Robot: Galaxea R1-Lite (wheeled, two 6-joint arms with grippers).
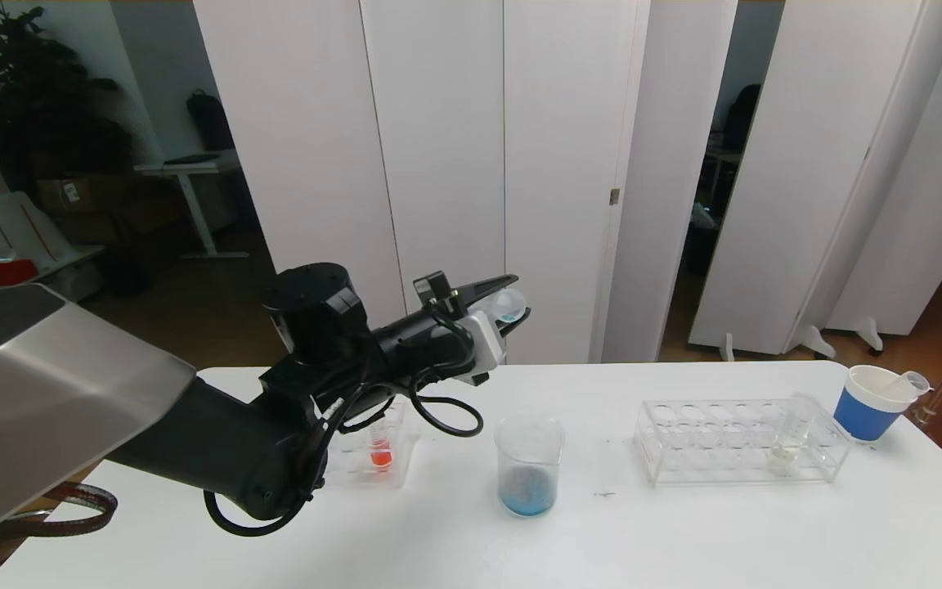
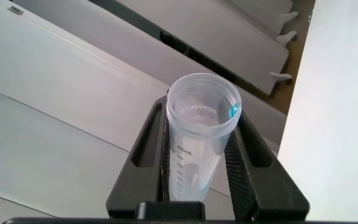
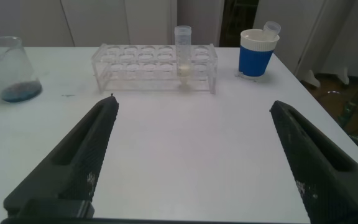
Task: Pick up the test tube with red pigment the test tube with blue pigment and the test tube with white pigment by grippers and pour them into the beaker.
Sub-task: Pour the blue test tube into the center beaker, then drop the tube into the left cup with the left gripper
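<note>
My left gripper (image 1: 512, 304) holds a tube (image 1: 509, 304) above and behind the beaker (image 1: 529, 465), racks (image 1: 737, 442) either side on the table (image 1: 684, 540), cup (image 1: 872, 402) far right.

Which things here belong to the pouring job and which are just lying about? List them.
Job: emptied blue tube in left gripper; beaker holding blue liquid; red tube; white tube; open right gripper.
Lying about: two clear racks, blue paper cup.

The head camera looks forward and down over the tabletop (image 1: 684, 532). The right wrist camera sits low, facing along it. Both show the beaker (image 1: 529, 466).
</note>
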